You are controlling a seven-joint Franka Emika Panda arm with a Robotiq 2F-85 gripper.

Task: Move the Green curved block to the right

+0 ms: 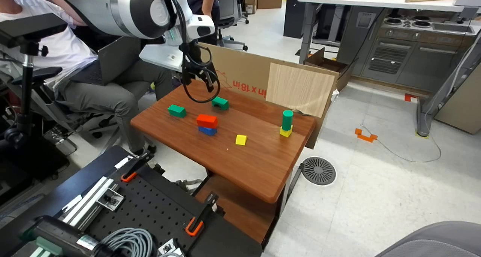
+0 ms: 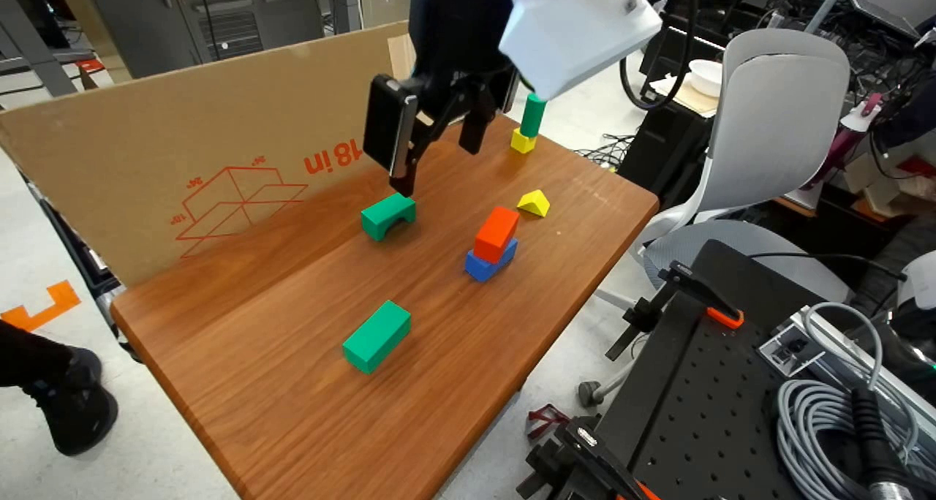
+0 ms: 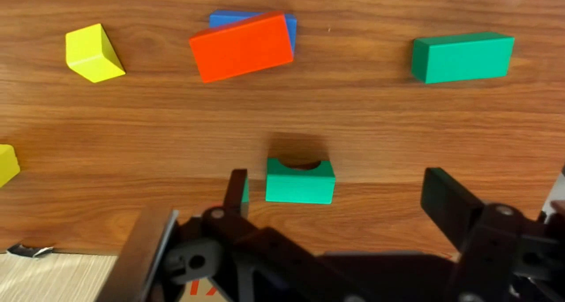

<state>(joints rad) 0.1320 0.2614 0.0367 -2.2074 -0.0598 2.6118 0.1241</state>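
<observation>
The Green curved block is a low arch block with a curved notch. It stands on the brown table near the cardboard side, in both exterior views (image 1: 221,103) (image 2: 386,217). In the wrist view the Green curved block (image 3: 300,189) lies between the fingertips in the picture, closer to the left-hand finger. My gripper is above it, apart from it, in both exterior views (image 1: 199,80) (image 2: 439,162). In the wrist view the gripper (image 3: 336,185) has its fingers wide apart with nothing held.
A plain green block (image 2: 376,337) lies on the table (image 2: 292,383). A red block (image 2: 496,234) rests on a blue block (image 2: 482,267). A yellow wedge (image 2: 534,203) is near them. A green cylinder (image 1: 287,120) stands on a yellow block (image 1: 286,131). A cardboard wall (image 2: 183,156) borders one edge.
</observation>
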